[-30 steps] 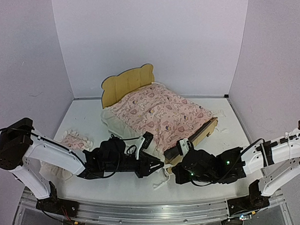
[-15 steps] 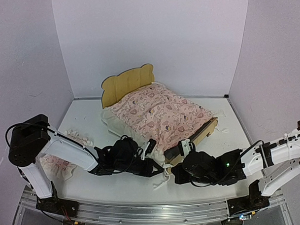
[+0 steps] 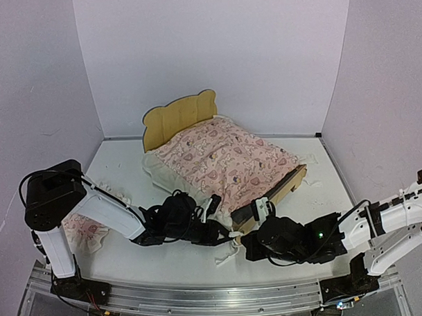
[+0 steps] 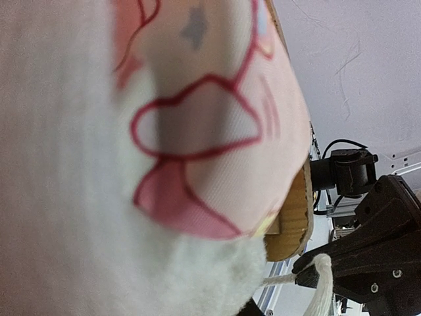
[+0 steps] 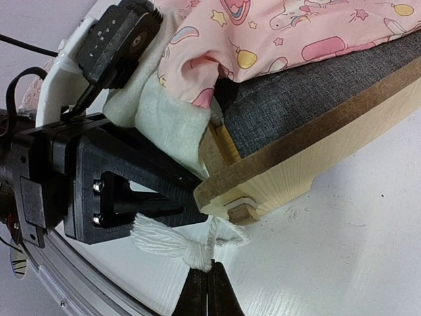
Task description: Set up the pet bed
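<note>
beds: one pet bed [image 3: 178, 117], set mid-table [image 3: 121, 168], headboard toward far-left corner | covers: one blanket [image 3: 225, 157] spread over it; one pillow [image 3: 82, 228] at left edge | grippers: two; left gripper [image 3: 224, 234] at bed's near corner, closure cannot be told; right gripper [image 5: 207, 289] pressed together, white tassel pinched

Off the near foot corner of the light plywood pet bed [image 3: 178, 117] with its wavy headboard, the passage is crowded. The left tool [image 3: 224, 234] presses into the hanging edge of the pink patterned, white-ruffled blanket [image 3: 225, 157]. The right tool [image 5: 206, 282] sits just beside it, closed tips pinching a white tassel [image 5: 174, 242]. Bare white worktop [image 3: 121, 164] lies open left of the bed and right of its footboard. A small pink ruffled pillow [image 3: 85, 228] lies well left of the bed.
</note>
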`<state>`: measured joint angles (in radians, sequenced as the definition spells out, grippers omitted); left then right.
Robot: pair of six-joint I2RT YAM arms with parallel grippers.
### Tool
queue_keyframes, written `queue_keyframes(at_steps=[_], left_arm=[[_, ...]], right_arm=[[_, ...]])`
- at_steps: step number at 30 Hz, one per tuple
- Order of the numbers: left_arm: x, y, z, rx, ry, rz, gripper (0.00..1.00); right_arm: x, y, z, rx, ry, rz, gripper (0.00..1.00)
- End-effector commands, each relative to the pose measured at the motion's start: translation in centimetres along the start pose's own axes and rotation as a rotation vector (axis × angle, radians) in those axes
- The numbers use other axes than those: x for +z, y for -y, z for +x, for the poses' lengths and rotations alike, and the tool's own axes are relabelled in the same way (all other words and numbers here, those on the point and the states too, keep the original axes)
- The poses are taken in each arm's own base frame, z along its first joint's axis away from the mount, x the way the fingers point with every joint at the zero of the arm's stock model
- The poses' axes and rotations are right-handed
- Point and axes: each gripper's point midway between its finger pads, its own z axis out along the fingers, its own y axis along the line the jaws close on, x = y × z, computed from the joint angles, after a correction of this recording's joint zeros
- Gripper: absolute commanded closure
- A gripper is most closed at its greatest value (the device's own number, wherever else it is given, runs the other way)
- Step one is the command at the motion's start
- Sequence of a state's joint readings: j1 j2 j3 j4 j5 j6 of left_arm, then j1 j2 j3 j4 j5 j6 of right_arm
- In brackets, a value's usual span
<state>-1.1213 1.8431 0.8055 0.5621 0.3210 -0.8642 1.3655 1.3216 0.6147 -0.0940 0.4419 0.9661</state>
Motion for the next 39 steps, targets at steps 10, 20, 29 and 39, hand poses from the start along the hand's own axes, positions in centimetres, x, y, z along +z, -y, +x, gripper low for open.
queue_keyframes(at_steps=[10,20,29,39], left_arm=[[-1.6,3.2,-3.7,0.025,0.118,0.222,0.81],[-0.9,2.2,-4.6,-0.072,0.161,0.198,0.81],[0.0,1.6,-5.0,-0.106,0.169,0.183,0.82],[0.2,0.2,-5.7,-0.146,0.223,0.133,0.89]], right_arm=[[-0.7,-1.2,-1.4,0.018,0.057,-0.038,1.0],[-0.7,-1.6,-1.6,0.01,0.059,-0.039,1.0],[-0.6,-1.8,-1.6,0.014,0.055,-0.04,1.0],[-0.5,-2.4,-1.5,0.007,0.052,-0.045,1.0]])
